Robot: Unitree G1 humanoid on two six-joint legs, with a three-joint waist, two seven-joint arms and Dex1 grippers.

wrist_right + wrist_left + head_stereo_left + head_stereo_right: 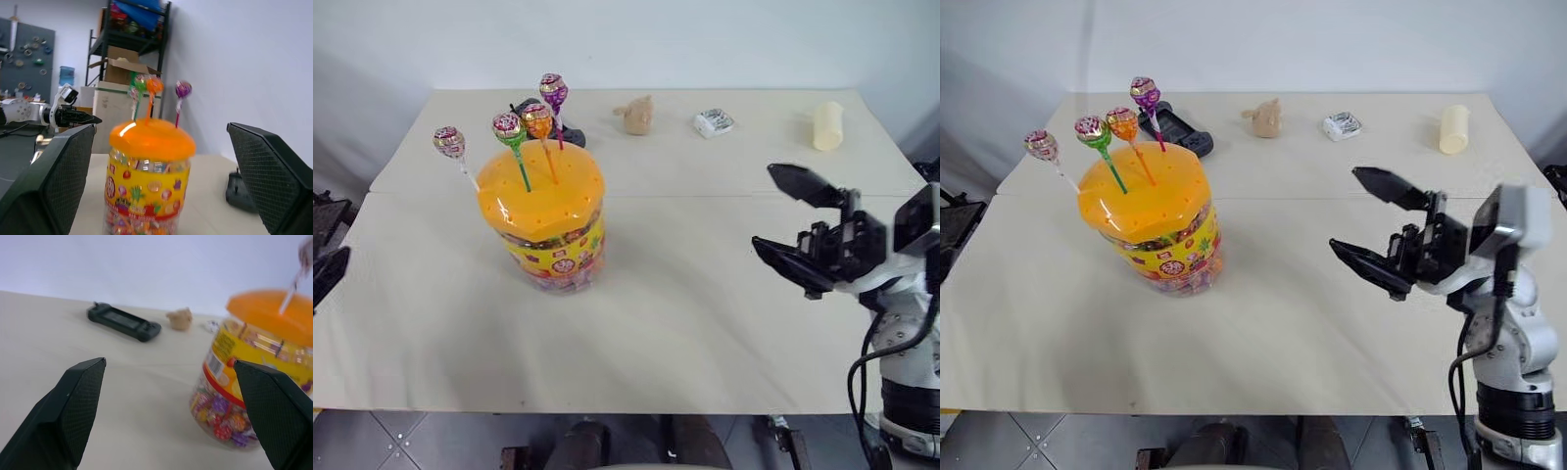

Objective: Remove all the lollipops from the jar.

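Lollipops (pixel 536 119) all stuck in jar (pixel 548 220) lid; right gripper (pixel 788 223) faces it, fingers wide open w/ nothing held, left gripper (pixel 168 396) likewise, ready to pluck.

right gripper (pixel 1363 220): two flat black wedge fingers (pixel 1386 185) with textured pads on a black block, silver-grey wrist housing, black cables looping below.

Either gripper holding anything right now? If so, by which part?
Nothing held. The right gripper is open beside the jar, apart from it. The left gripper is open too. All four lollipops stand in the lid.
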